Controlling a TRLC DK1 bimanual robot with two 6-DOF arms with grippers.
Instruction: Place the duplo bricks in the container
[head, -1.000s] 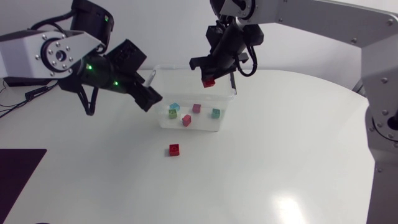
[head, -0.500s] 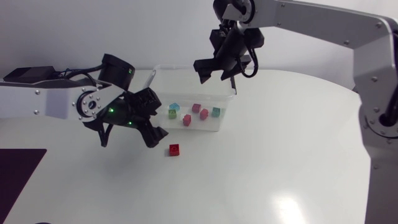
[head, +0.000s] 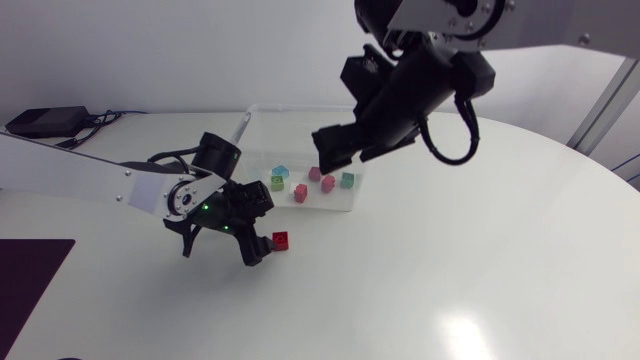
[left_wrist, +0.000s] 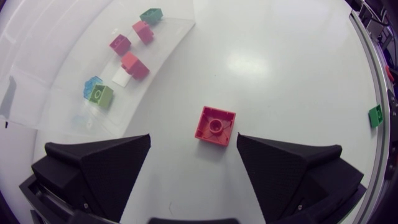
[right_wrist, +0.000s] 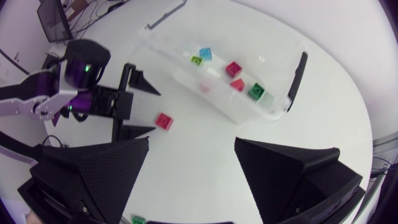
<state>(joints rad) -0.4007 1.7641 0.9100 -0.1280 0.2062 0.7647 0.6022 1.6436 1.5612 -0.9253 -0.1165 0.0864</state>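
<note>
**Obs.**
- The left claw (left_wrist: 194, 139) is released, its fingers spread wide. It is down near the tabletop (left_wrist: 292, 68), just outside the container's (left_wrist: 174, 43) long wall.
- The red brick (left_wrist: 215, 125) lies studs down on the tabletop between those fingers, and neither finger grips it. It sits off-centre, close beside one finger and well clear of the other, and slightly askew to both.
- Six loose bricks (head: 300, 193) are already inside the container.
- The right claw (head: 347, 152) hangs above the container, released, with nothing in it.
- One green brick (right_wrist: 138, 219) lies farther out from the container than the red one.

**Step, as judged:** close on the red brick, lift it, and carry it over the wall.

**Risks.**
- **Off-centre brick:** the near finger would meet it first and shove it across the smooth tabletop, so it could skid or spin.
- **Askew faces:** the fingers might catch corners only. That hold would be weak, and the brick could pop out on the lift.
- **Fingertip height:** the height above the tabletop is not readable. If too high, the fingers would close on the upturned rim alone.
- **Right arm:** it occupies the space above the container. The left arm's carry-in could clash with it unless it clears.
</note>
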